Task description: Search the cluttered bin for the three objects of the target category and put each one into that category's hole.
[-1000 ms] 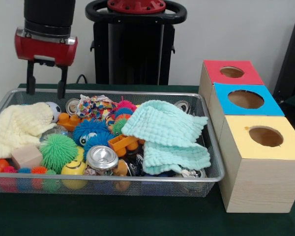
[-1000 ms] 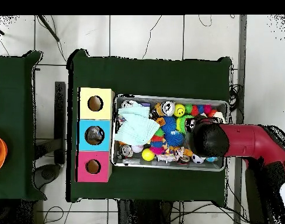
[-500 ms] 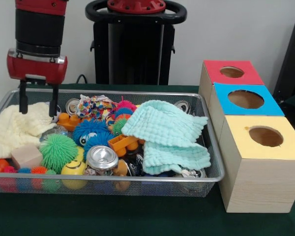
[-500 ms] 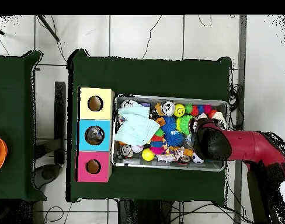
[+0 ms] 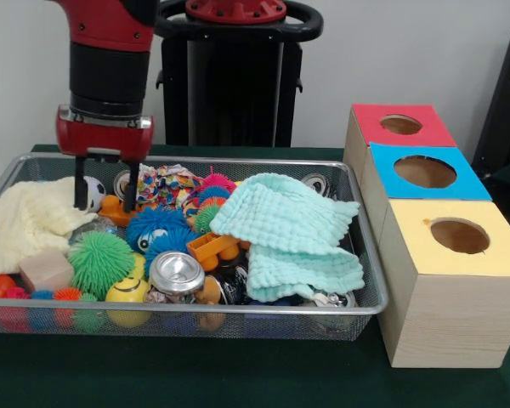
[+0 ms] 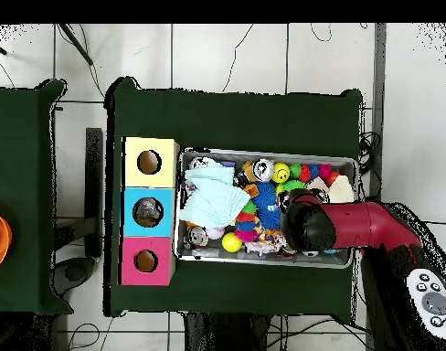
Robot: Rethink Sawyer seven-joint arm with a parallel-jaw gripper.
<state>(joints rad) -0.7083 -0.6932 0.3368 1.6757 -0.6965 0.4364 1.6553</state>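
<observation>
Green cloth table (image 5: 238, 374) carries a wire bin (image 5: 367, 293) packed with clutter, and beside the bin a row of three boxes, each with one round hole on top: red (image 5: 401, 125), blue (image 5: 425, 172), yellow (image 5: 460, 235). Which category is the target can't be told from the views.

Gripper (image 5: 104, 202) hangs over the bin's far end from the boxes, jaws spread, nothing between them. Its tips straddle a small soccer ball (image 5: 92, 191), one tip at the yellow cloth (image 5: 25, 223), the other at an orange toy (image 5: 112, 207). Contact can't be judged.

Bin is full edge to edge, almost no bare mesh. A mint cloth (image 5: 289, 234) covers the end nearest the boxes.

Visible count: two cloths, one upright can (image 5: 176, 273), one green spiky ball (image 5: 101, 261), one blue fuzzy ball with eyes (image 5: 155, 228), one beige block (image 5: 45, 270), one yellow smiley ball (image 5: 128, 294). Overhead, the arm (image 6: 355, 225) covers part of the bin.
</observation>
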